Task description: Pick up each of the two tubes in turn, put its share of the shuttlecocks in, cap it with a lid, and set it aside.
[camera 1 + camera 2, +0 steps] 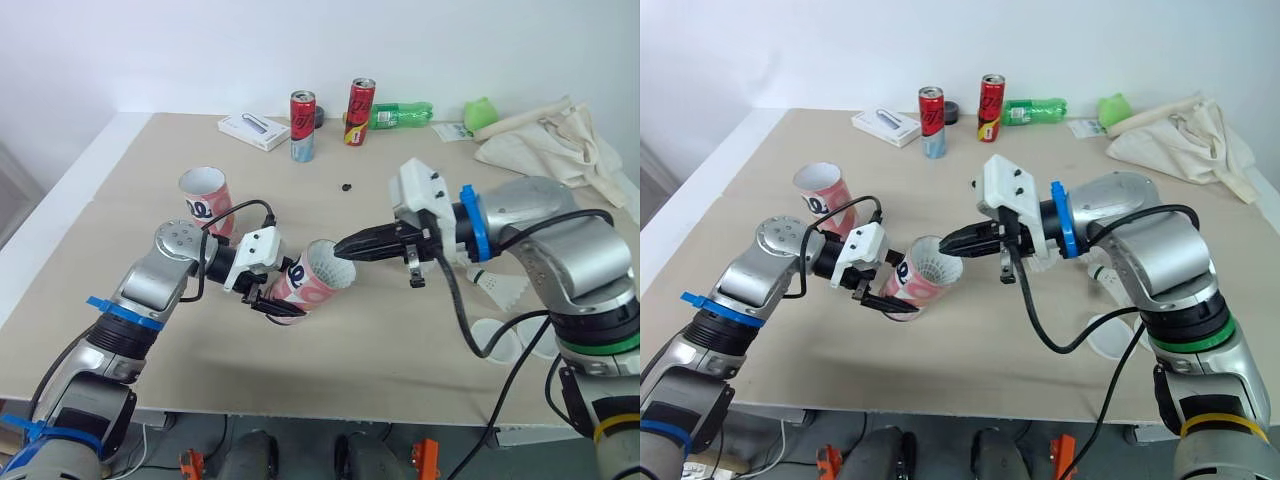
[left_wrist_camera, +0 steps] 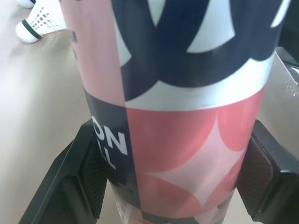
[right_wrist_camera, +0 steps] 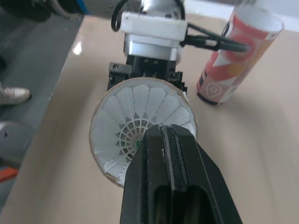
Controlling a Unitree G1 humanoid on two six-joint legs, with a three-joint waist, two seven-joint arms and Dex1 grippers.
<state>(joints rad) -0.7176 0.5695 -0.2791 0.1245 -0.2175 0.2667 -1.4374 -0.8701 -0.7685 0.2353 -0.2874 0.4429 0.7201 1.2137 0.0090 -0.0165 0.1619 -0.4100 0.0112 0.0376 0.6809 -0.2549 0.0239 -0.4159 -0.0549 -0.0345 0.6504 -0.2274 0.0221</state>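
Now, a shuttlecock (image 3: 135, 109) inside the tilted tube (image 1: 298, 284).

The tube (image 2: 177, 107) in the left wrist view carries white capitals on a dark band beside its pink panel: "ON", with "LL" beneath. Both are cut off at the band's edge, so the whole words cannot be told. At upper centre of the left eye view, print on the red can (image 1: 303, 125) and the taller red can (image 1: 360, 112) is too small to read.

Silver arms (image 1: 150, 275), blue bands (image 1: 472, 222), white wrist housings (image 1: 425, 190), black jaws.
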